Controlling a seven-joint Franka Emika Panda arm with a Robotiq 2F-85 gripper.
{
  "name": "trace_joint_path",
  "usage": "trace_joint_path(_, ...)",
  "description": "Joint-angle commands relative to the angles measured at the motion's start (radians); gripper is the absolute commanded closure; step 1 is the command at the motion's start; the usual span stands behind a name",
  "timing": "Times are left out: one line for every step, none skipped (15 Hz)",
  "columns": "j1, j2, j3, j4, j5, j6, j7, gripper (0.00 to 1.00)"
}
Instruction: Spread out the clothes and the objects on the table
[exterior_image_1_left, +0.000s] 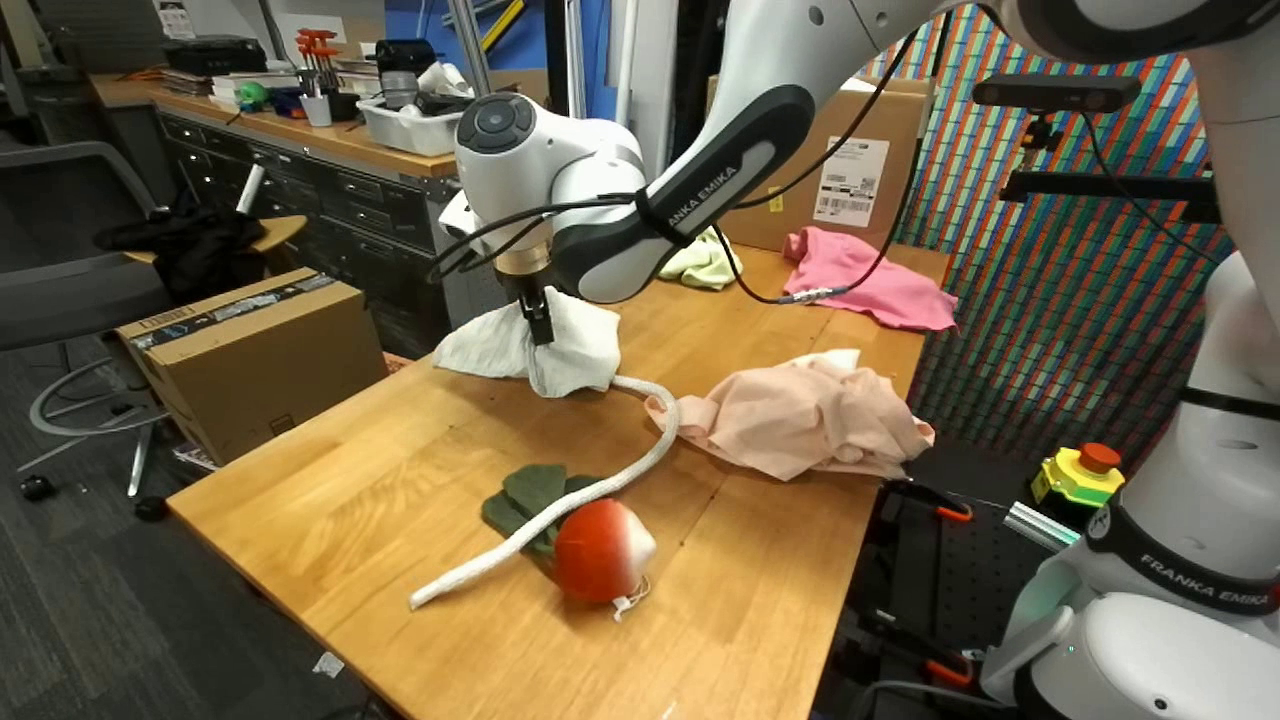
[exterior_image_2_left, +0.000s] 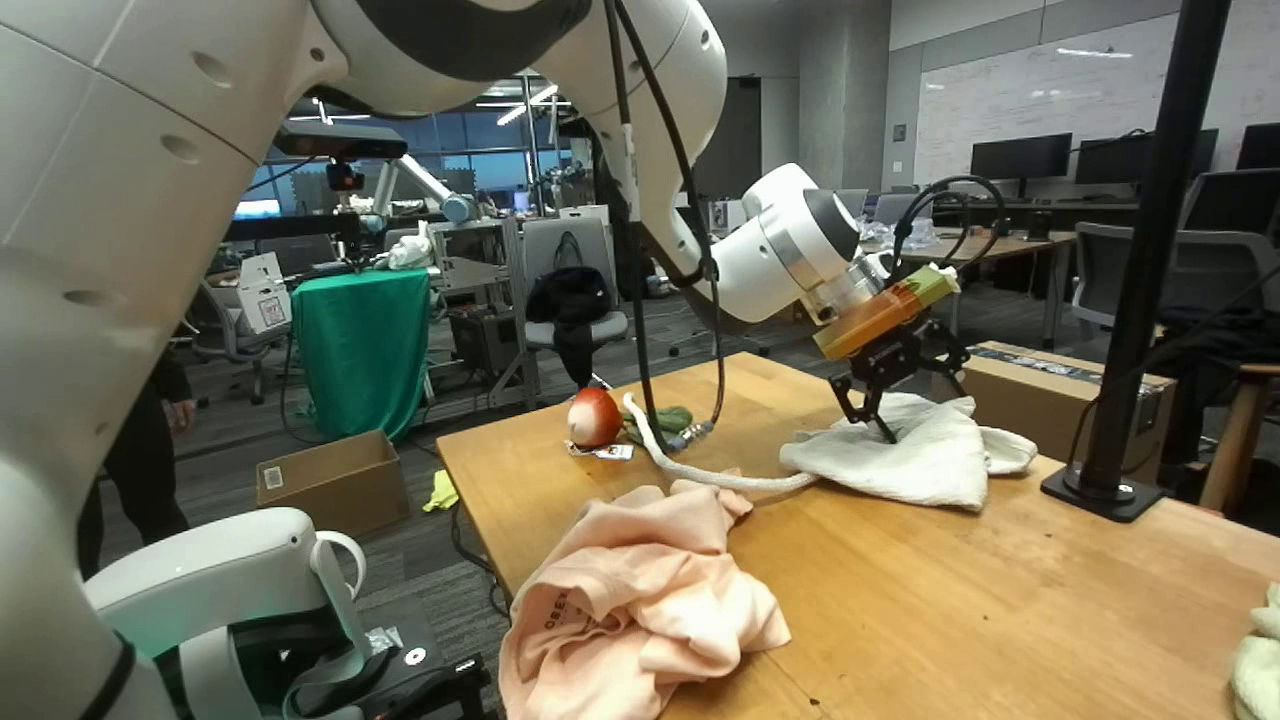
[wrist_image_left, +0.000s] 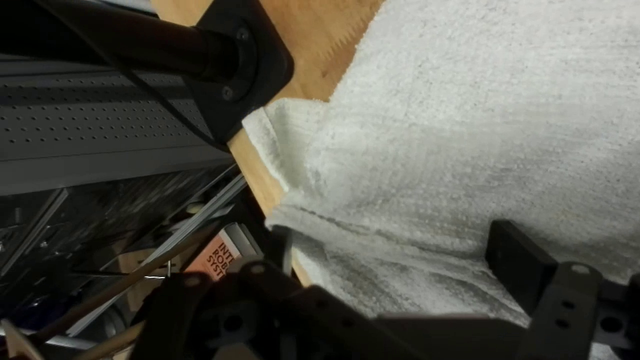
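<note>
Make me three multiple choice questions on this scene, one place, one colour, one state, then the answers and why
1. Where is the red ball?
A) On the table
B) On a chair
C) In a cardboard box

2. What colour is the cloth at the gripper?
A) Pink
B) Dark green
C) White

3. How does the peach cloth lie?
A) Spread flat
B) Crumpled
C) Neatly folded

1 A: both exterior views show it there, near the rope.
2 C: the wrist view shows white fabric.
3 B: it bunches in loose folds in both exterior views.
</note>
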Motion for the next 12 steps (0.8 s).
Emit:
trace_joint_path(0.006, 0.033, -0.034, 0.05, -0.062, 0.039, 0.095, 0.0)
trace_joint_path(0.007, 0.037, -0.04, 0.061, -0.072, 0.039, 0.119, 0.0)
trace_joint_path(0.009, 0.043, -0.047, 0.072, -0.082, 0.041, 0.144, 0.0)
trace_joint_path(0.011, 0.051, -0.054, 0.087, -0.096, 0.044, 0.172, 0.0)
trace_joint_path(0.009, 0.056, -0.055, 0.1, -0.1, 0.042, 0.189, 0.0)
trace_joint_path(0.008, 0.062, -0.057, 0.114, -0.102, 0.042, 0.209, 0.0)
trace_joint_path(0.007, 0.07, -0.059, 0.128, -0.1, 0.039, 0.226, 0.0)
trace_joint_path(0.007, 0.071, -0.059, 0.137, -0.097, 0.036, 0.241, 0.0)
trace_joint_path(0.004, 0.069, -0.055, 0.141, -0.083, 0.027, 0.246, 0.0)
trace_joint_path(0.004, 0.068, -0.053, 0.141, -0.081, 0.027, 0.25, 0.0)
trace_joint_path(0.007, 0.063, -0.052, 0.139, -0.076, 0.017, 0.262, 0.0)
trace_joint_path(0.001, 0.054, -0.038, 0.13, -0.058, 0.01, 0.244, 0.0)
